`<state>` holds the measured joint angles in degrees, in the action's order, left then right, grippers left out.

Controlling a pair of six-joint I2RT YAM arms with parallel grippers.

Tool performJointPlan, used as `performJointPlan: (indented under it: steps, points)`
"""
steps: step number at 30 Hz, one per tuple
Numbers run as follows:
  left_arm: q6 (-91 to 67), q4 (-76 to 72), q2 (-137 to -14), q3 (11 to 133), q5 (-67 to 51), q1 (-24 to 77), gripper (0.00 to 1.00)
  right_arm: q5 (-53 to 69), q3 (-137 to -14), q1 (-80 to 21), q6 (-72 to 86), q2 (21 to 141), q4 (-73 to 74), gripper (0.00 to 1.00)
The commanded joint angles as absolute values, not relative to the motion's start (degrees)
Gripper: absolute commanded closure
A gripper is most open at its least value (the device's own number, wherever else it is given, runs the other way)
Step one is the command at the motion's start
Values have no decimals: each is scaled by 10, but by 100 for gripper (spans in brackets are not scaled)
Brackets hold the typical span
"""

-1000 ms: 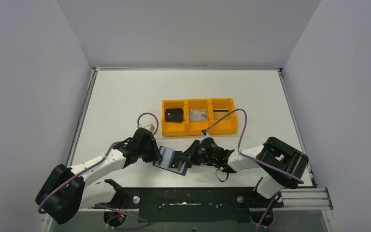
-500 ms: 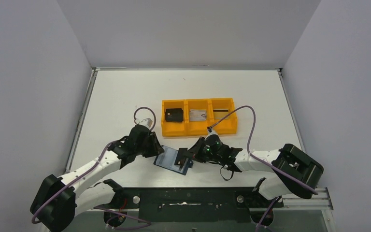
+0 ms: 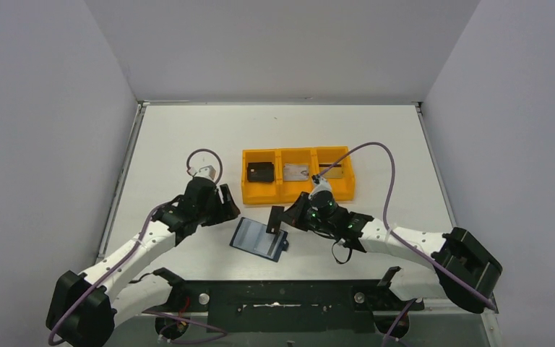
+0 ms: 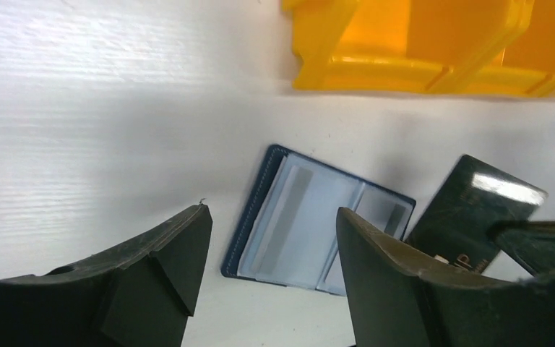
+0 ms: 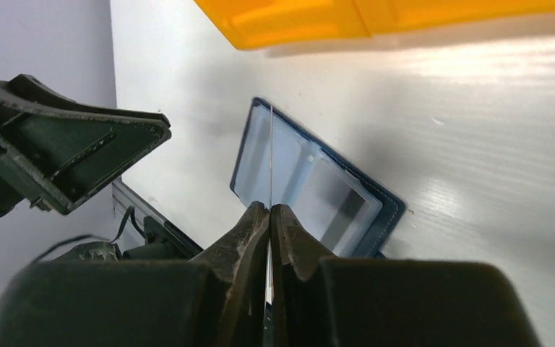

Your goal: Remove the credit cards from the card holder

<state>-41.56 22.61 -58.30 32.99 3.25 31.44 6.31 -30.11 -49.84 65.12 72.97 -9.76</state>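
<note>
The card holder (image 3: 259, 239) is seen lying open on the white table (image 3: 181, 144), low in the centre of the top view, with its pale blue pockets facing up and nothing pressing on it. A dark card (image 3: 276, 218) is pinched between the pressed-together fingers of the right gripper (image 3: 286, 216) and held tilted just above the holder's upper right edge; whether its lower corner touches the holder cannot be told. The left gripper (image 3: 227, 207) is spread and holds nothing, just to the upper left of the holder. In the orange tray (image 3: 296, 196), above centre, a silver-grey card (image 3: 296, 172) is seen in the middle compartment, a gold-tan card (image 3: 330, 168) in the right one and a dark flat item (image 3: 260, 171) in the left one. The grip is judged narrow — only a margin of the card is taken — so the card could pivot or slip out if swung quickly, and its low corner could catch the tray wall. With the holder unrestrained, a snagged corner could drag it along. A few pale characters are seen near the dark card's lower edge in the left wrist view — too cut off to be read; no brand is legible.
</note>
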Motion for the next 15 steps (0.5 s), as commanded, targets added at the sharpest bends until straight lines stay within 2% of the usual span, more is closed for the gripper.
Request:
performJointPlan:
  steps: [1, 8, 12, 15]
  points:
    - [-367, 248, -567, 381, 47, 261, 33, -5, -345, -497, 565, 682, -77, 100]
    - [-294, 264, -537, 420, 37, 159, 22, -75, -375, -519, 463, 648, -92, 100]
    - [-274, 256, -500, 408, 85, 155, 17, -118, -417, -535, 389, 661, -71, 100]
    - [-275, 224, -468, 390, 78, 155, 14, -140, -455, -545, 331, 678, -51, 100]
